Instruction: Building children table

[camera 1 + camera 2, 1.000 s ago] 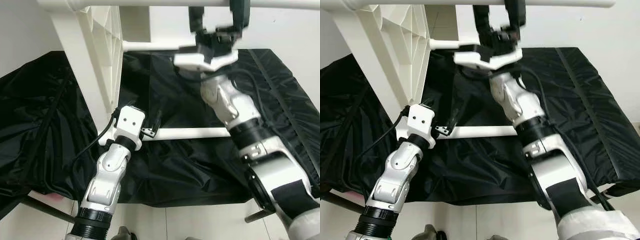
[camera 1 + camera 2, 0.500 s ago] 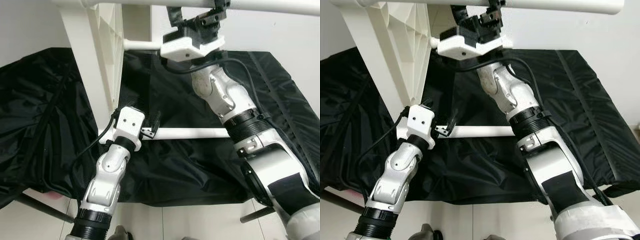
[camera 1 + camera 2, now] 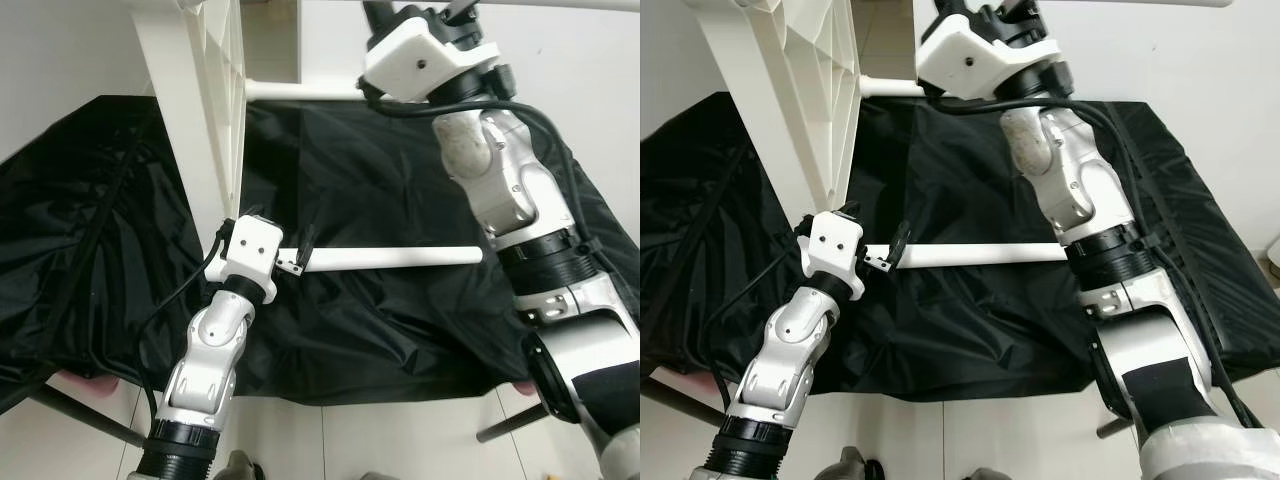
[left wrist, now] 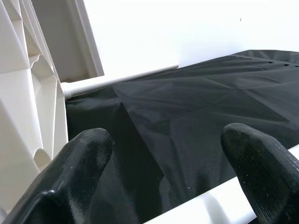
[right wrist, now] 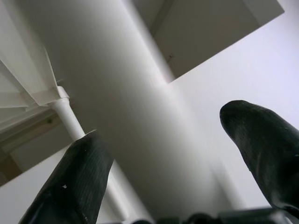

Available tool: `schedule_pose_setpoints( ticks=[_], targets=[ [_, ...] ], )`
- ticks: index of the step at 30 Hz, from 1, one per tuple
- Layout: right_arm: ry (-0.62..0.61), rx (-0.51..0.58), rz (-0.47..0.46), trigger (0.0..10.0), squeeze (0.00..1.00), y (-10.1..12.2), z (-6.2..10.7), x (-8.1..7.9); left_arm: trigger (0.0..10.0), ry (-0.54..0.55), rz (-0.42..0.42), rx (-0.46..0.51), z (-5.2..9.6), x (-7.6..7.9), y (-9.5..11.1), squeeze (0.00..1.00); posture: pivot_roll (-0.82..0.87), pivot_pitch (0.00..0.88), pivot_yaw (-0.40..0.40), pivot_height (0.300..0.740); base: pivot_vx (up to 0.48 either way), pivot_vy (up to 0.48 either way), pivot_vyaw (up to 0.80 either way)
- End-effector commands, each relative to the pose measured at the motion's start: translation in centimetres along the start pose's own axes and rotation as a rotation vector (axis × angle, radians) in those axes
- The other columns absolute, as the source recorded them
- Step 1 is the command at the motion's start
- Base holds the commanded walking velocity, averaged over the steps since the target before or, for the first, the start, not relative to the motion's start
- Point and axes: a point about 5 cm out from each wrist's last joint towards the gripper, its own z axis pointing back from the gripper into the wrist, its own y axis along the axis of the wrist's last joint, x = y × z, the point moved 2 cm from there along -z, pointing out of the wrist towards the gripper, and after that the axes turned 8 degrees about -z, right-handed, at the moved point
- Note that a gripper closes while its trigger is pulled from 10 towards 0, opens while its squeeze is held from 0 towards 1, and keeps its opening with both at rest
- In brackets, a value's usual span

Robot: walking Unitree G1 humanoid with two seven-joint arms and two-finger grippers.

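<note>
Left gripper [image 4: 168, 186], fingers spread, above a smooth white rod [image 3: 390, 258]; right gripper [image 5: 173, 158], fingers apart, beneath a thick leg [image 5: 126, 107]; ribbed tabletop [image 3: 205, 100] upright on black cloth [image 3: 400, 320].

Right gripper [image 3: 415, 5] fingers cut off by the top edge of the head views. White ribbed panel [image 3: 195, 110] and top leg [image 5: 140, 126] likewise cropped. Near end of the lower leg [image 3: 390, 258] hidden behind the left gripper [image 3: 305, 245].

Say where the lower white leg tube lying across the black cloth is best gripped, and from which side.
Judging by its pose, grip the white leg tube mid-span from above, fingers straddling it: round, slim, lying level on the black cloth, its middle bare right of the left gripper.
</note>
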Motion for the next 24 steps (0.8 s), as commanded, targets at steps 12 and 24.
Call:
schedule_pose_setpoints(
  ticks=[12,24],
  targets=[
    [0.110,-0.003,0.054,0.0,0.00,0.3,0.3,2.1,10.0,0.046,0.023,-0.033,-0.1,0.0,-0.9,0.00,-0.09,0.120,0.024,0.740,0.000,0.000,0.00],
    [0.199,-0.092,0.003,0.0,0.00,-0.9,1.1,1.7,10.0,0.131,0.271,-0.188,-0.1,0.4,-3.3,0.00,-0.11,0.131,0.023,0.740,0.000,0.000,0.00]
  ],
)
